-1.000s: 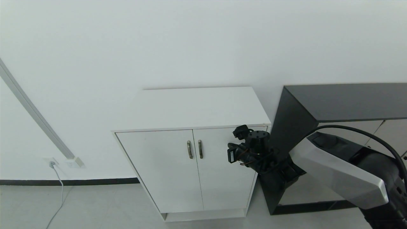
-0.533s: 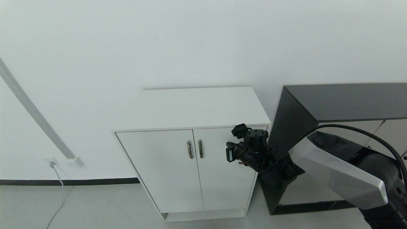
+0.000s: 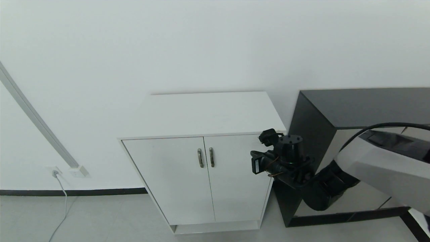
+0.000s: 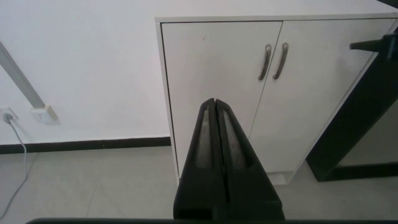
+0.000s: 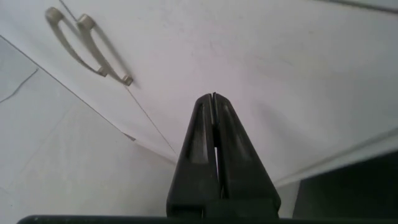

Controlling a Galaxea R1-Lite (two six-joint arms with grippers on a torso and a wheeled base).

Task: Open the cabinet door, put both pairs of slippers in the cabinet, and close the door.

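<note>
The white cabinet (image 3: 201,114) stands against the wall with both doors shut. Its two metal handles (image 3: 206,157) sit side by side at the middle seam. My right arm's wrist (image 3: 282,159) hangs in front of the right door's outer edge, well right of the handles. My right gripper (image 5: 213,98) is shut on nothing and points at the right door (image 5: 261,68), with the handles (image 5: 87,46) off to one side. My left gripper (image 4: 214,102) is shut and empty, held back from the cabinet (image 4: 217,68) and facing the left door.
A black cabinet (image 3: 336,107) stands right beside the white one. A wall socket with a cable (image 3: 55,173) and a slanting cable duct (image 3: 33,117) are on the wall at the left. Bare grey floor (image 3: 100,218) lies in front.
My right arm has swung to the right, carrying its wrist away from the handles toward the cabinet's right edge. The cabinet doors stay shut.
</note>
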